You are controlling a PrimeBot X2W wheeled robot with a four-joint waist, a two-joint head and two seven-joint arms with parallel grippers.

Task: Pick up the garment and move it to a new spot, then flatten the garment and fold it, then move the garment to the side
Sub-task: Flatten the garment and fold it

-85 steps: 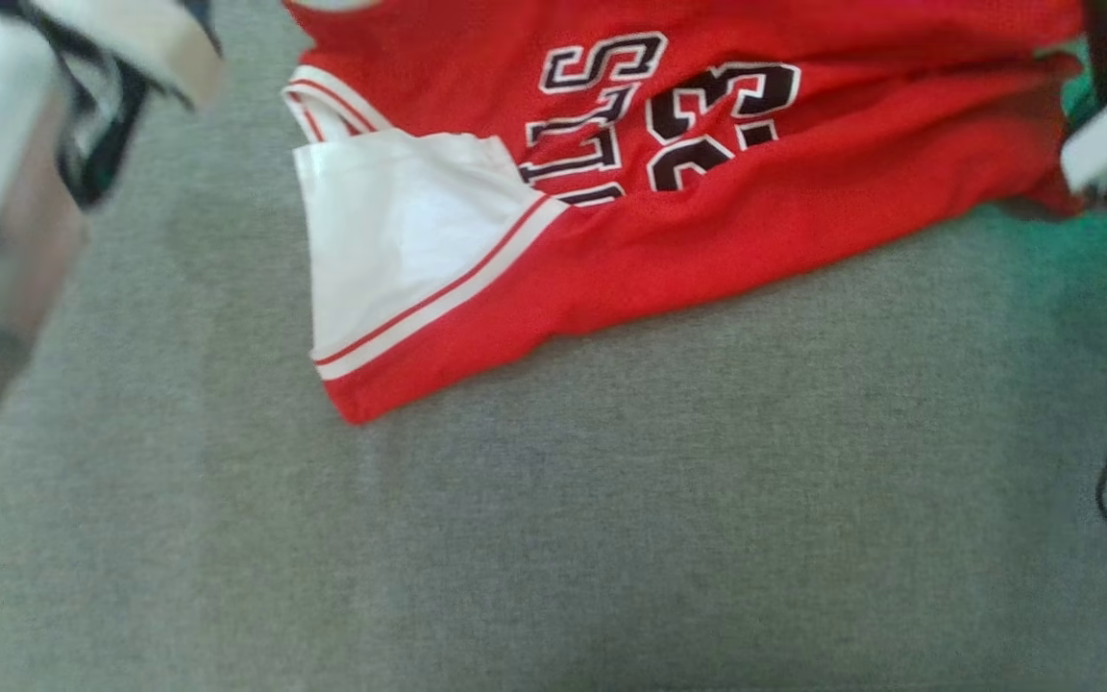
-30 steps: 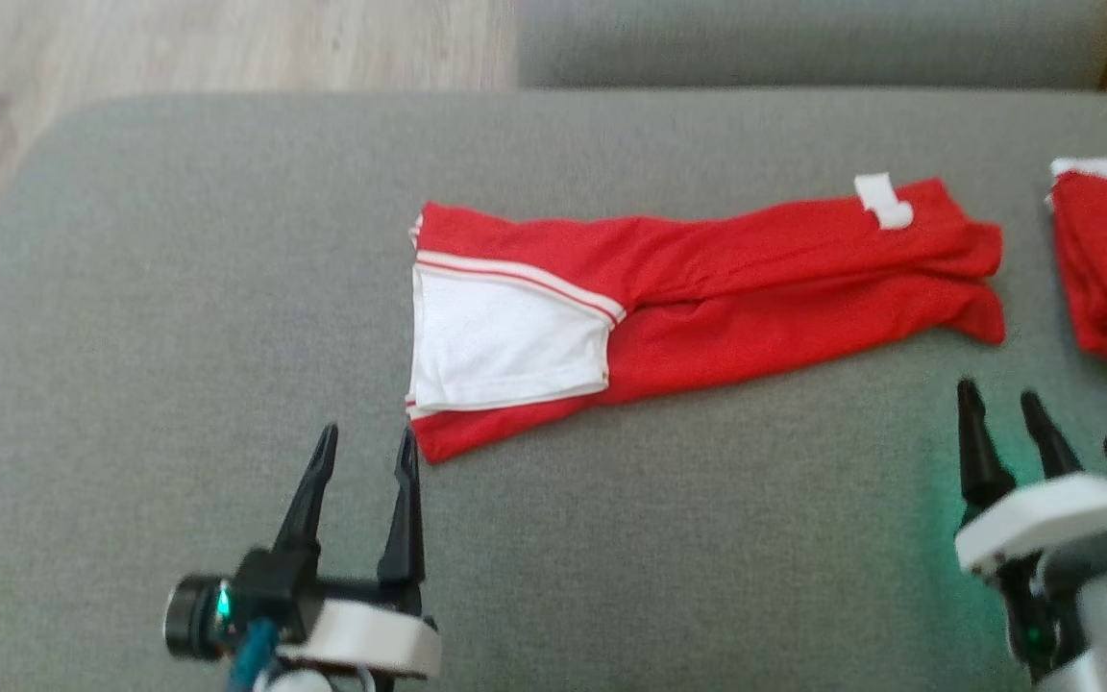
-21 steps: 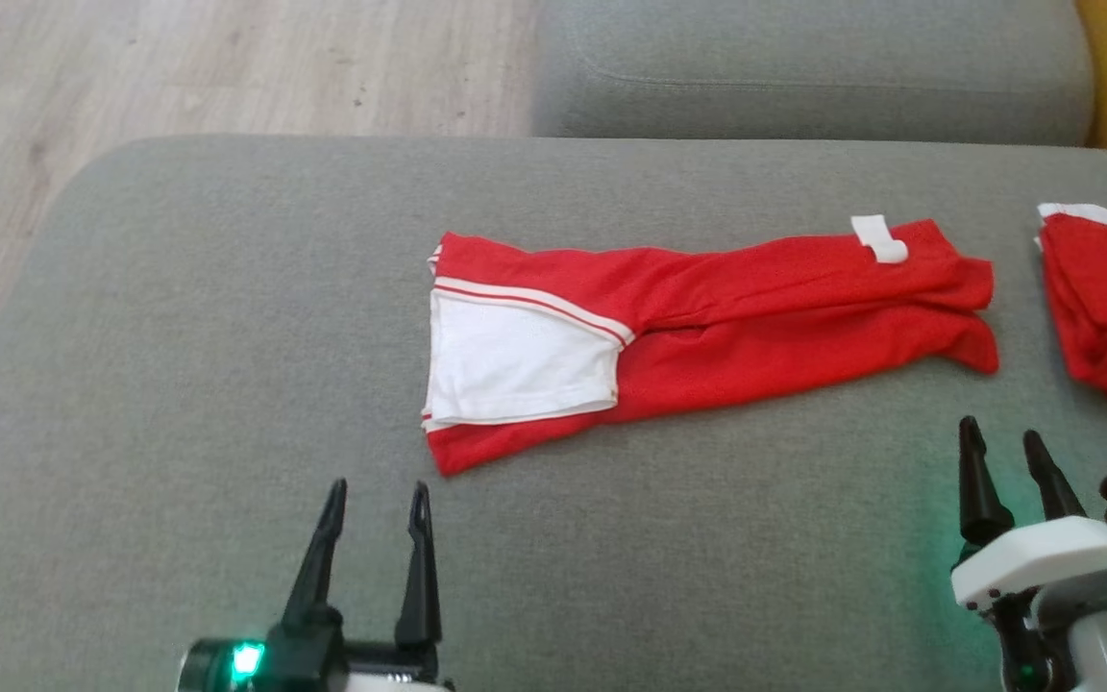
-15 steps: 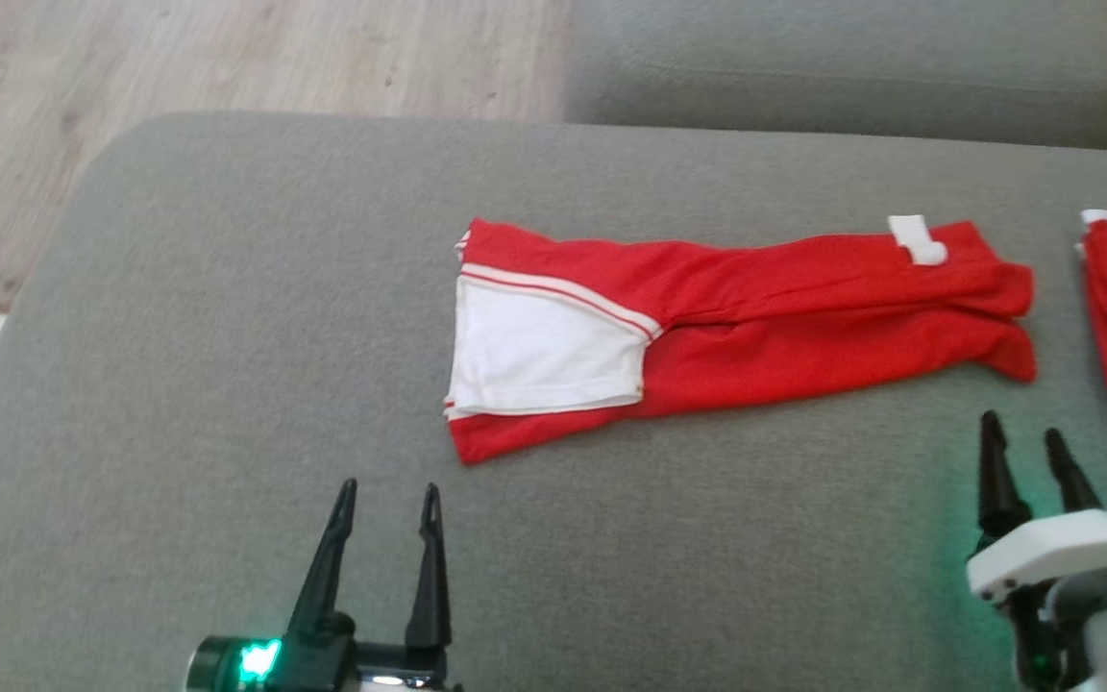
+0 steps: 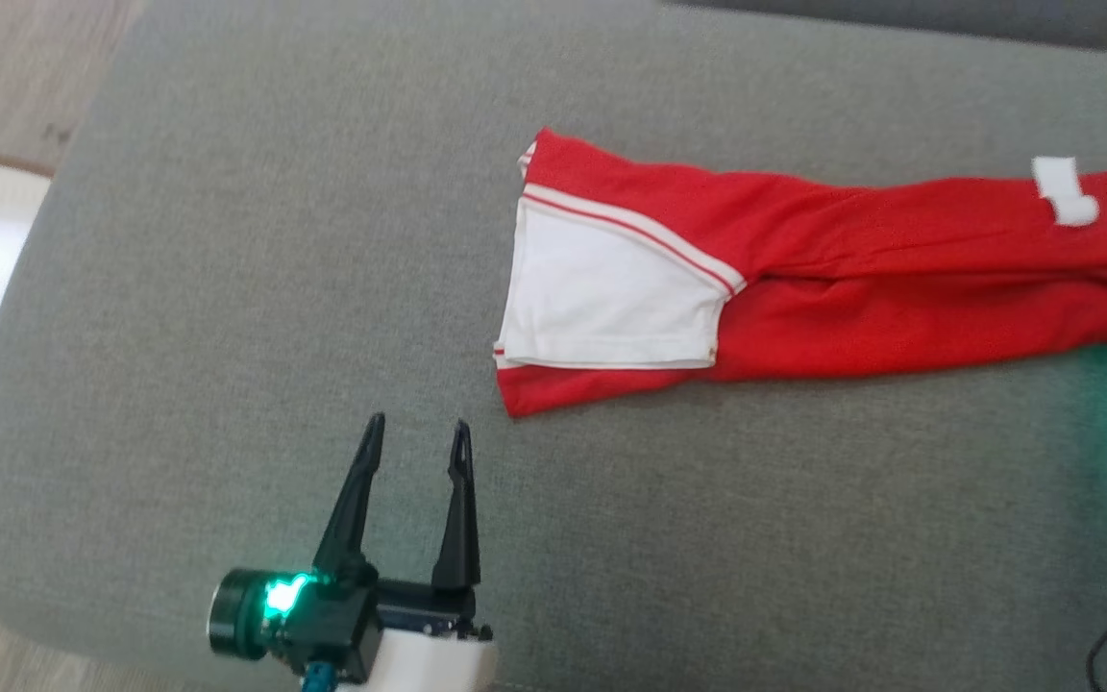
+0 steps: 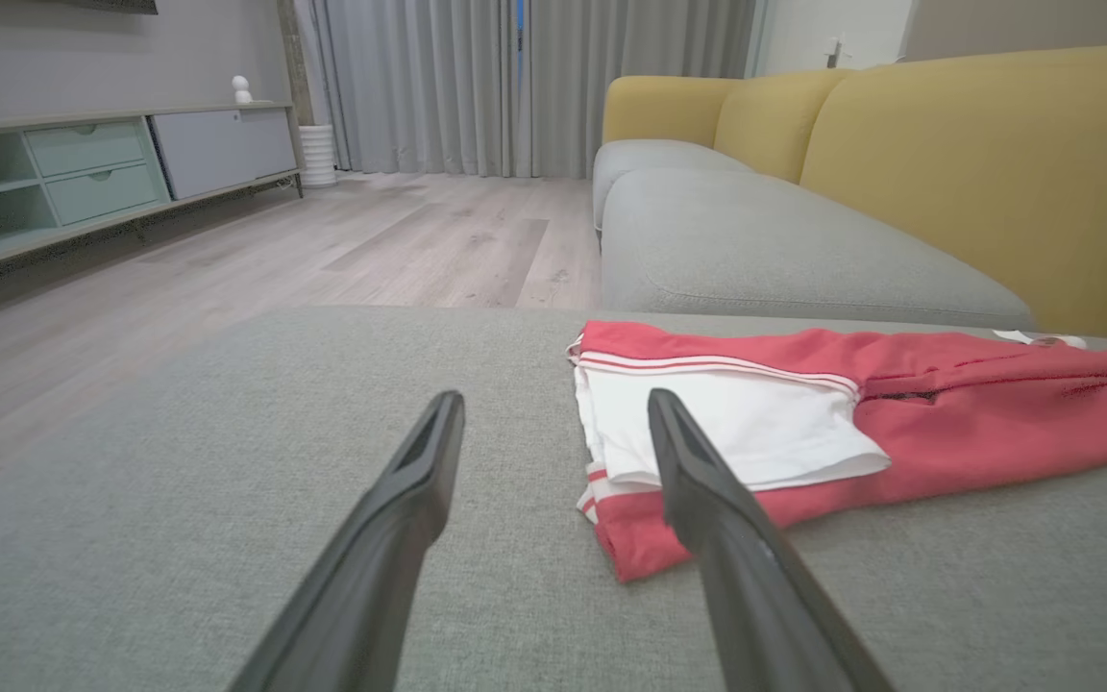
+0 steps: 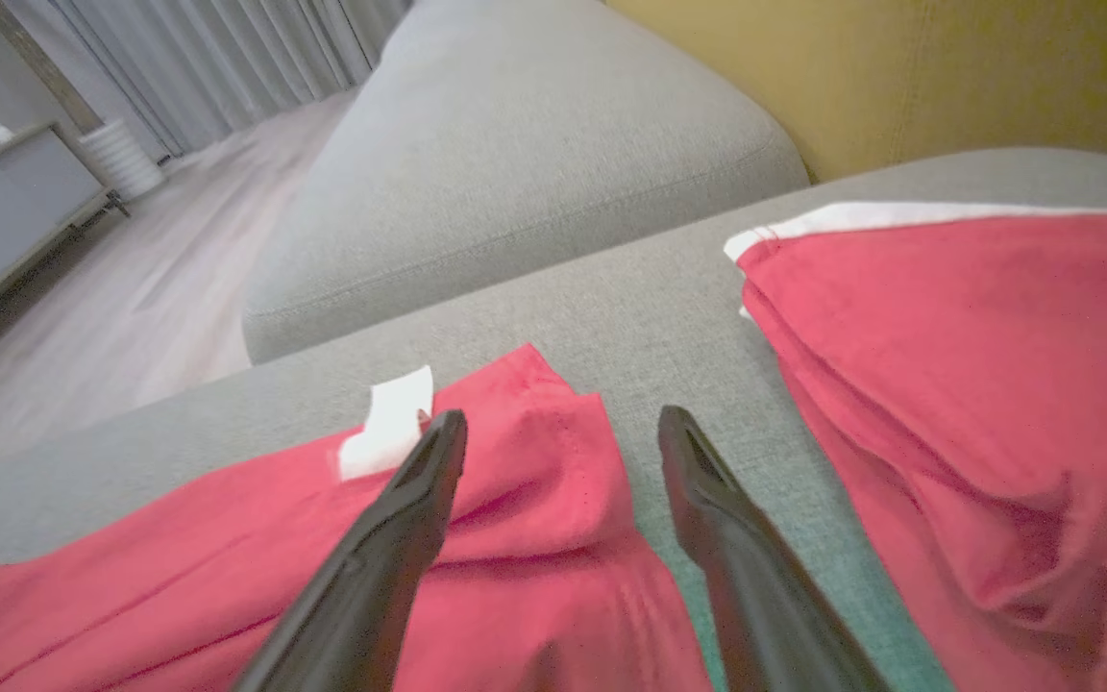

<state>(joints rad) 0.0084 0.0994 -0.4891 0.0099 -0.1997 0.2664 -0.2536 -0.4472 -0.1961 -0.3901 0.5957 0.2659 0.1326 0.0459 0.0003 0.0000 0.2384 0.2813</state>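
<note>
- Grey cushion (image 5: 227, 240): broad, flat seat pad with rounded corners; it carries everything listed below.
- Garment (image 5: 851, 288): red jersey folded into a long narrow strip. It lies flat on the cushion, running from about the cushion's middle out to its right side.
- White panel (image 5: 606, 298): edged with red and white stripes, it forms the garment's end nearest the cushion's middle.
- White tag (image 5: 1063, 190): small and creased, it sits on the garment's end at the cushion's right side, towards the cushion's far edge.
- Left tool (image 5: 418, 421): its two dark fingers are spread apart with nothing between them. It hangs over the cushion's near-left part, tips pointing towards the cushion's far edge, clear of the garment. A green light glows on its body.
- Right tool (image 7: 563, 415): fingers also spread, gripping nothing. It is over the cushion's right side; one finger is above the tag end of the garment, the other above bare cushion. Contact with the cloth cannot be told.
- Second red garment (image 7: 976, 365): white-trimmed and bunched, it lies on the cushion's right end, apart from the first.
- Second grey cushion (image 6: 755, 240): beyond the cushion's far edge, backed by a yellow sofa back (image 6: 996, 163).
- Wooden floor (image 6: 323, 240): beyond the cushion's far-left corner.
</note>
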